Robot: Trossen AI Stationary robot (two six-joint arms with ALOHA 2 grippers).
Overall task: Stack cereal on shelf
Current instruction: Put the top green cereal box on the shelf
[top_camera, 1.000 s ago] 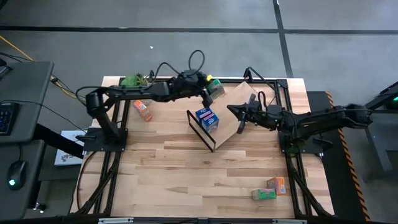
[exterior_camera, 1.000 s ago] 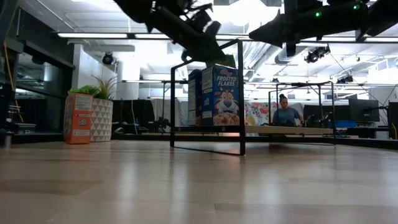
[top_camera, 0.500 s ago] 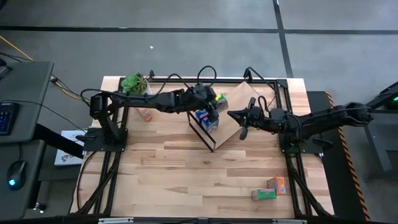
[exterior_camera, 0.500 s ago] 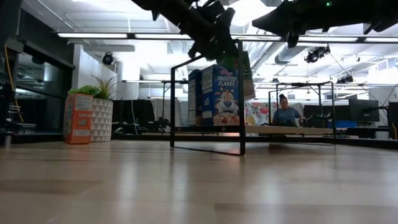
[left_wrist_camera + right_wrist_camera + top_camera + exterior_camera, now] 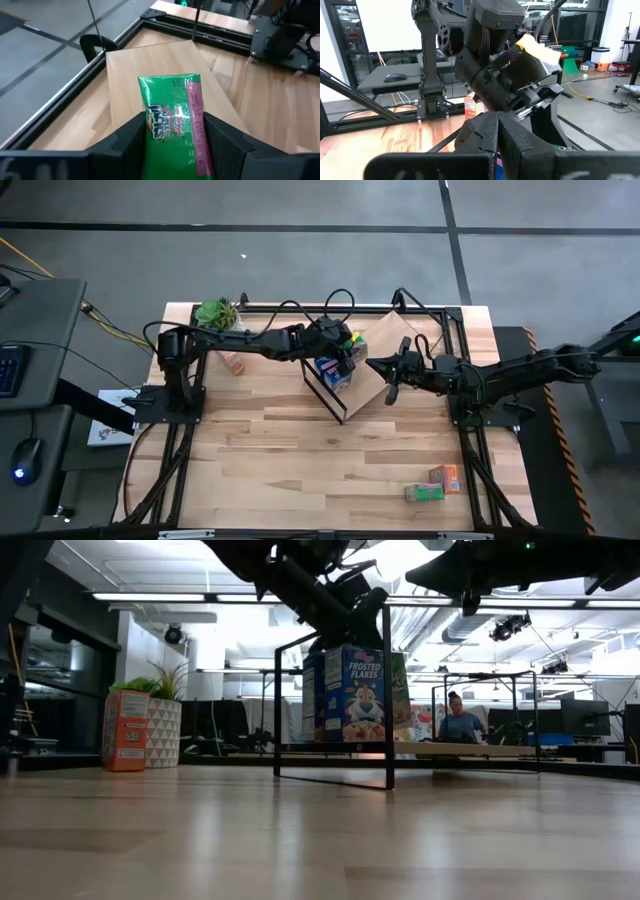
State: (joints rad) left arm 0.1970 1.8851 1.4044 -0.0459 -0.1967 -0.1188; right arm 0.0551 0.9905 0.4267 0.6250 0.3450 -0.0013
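Observation:
My left gripper [image 5: 347,346] is shut on a green cereal box [image 5: 172,125] over the shelf, whose light wood panel [image 5: 372,370] and black frame [image 5: 325,392] lie mid-table. In the low view the green box [image 5: 400,690] stands just behind the blue Frosted Flakes box [image 5: 352,695], which sits upright on the shelf [image 5: 470,749]. Whether the green box rests on the panel cannot be told. An orange box [image 5: 125,730] stands on the table at the left. My right gripper [image 5: 373,363] hovers shut above the shelf's right part, pointing at the left gripper. My left gripper pinches the green box by its two long sides [image 5: 150,127], one finger [image 5: 131,132] on either side. It comes from above, slanting toward the table's right. The box is upright below the fingers, next to the blue box.
A green box [image 5: 424,493] and an orange box [image 5: 447,476] lie near the table's near right corner. A potted plant [image 5: 215,311] stands at the far left corner. A person [image 5: 460,724] sits in the room behind the table.
My left gripper has carried the green box toward the table's near side and down, from above the shelf's frame to beside the blue box. It has stayed shut on the box throughout.

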